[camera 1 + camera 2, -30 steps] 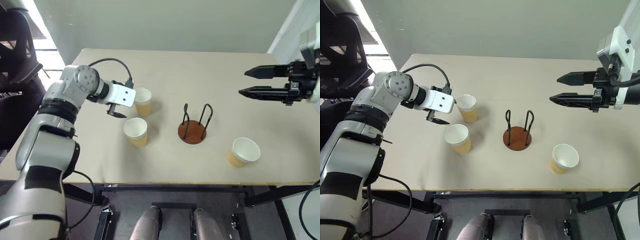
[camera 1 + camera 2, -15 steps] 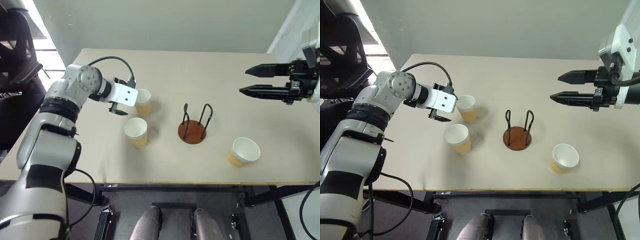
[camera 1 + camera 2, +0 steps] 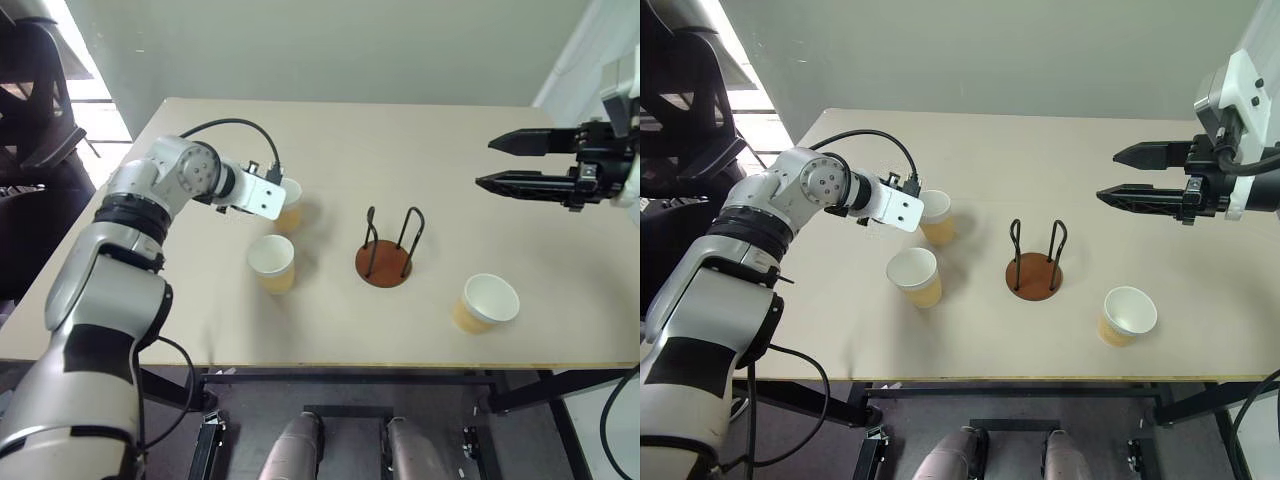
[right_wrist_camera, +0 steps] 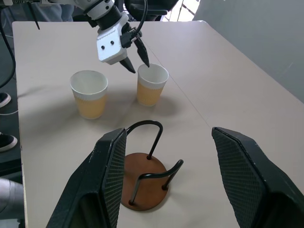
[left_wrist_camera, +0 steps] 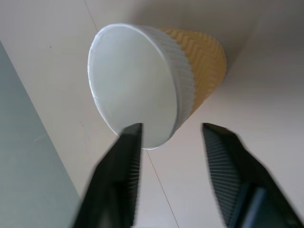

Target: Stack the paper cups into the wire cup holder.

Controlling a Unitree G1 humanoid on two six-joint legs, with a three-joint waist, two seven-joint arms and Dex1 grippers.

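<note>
Far-left paper cup (image 3: 937, 216) stands upright on the table (image 3: 1040, 150), mouth up, long axis vertical, narrow end down on the tabletop; in my left wrist view its white rim and ribbed tan wall fill the space just ahead of my fingers. My left gripper (image 4: 135, 56) sits at that cup's rim, one finger (image 5: 124, 161) over the mouth and the other (image 5: 223, 166) outside the wall, so the rim lies between them; the fingers are apart and not yet pinched on the wall. Judgement: this is the grasp step on the first cup, with nothing stacked so far. Next move calls for closing gently on the rim wall without crushing or tipping, then lifting straight up, carrying right to the wire cup holder (image 3: 1035, 262) and lowering base-first between its two upright loops. Second cup (image 3: 915, 276) stands upright just near of the first, close enough that a swing on the lift could clip it. Holder is mid-table, disc base flat, loops upright, empty. Third cup (image 3: 1127, 316) sits near right of the holder, standing upright, mouth up. My right gripper (image 3: 1150, 175) hangs over the far right of the table, well apart from all cups, fingers partly open, holding nothing.
</note>
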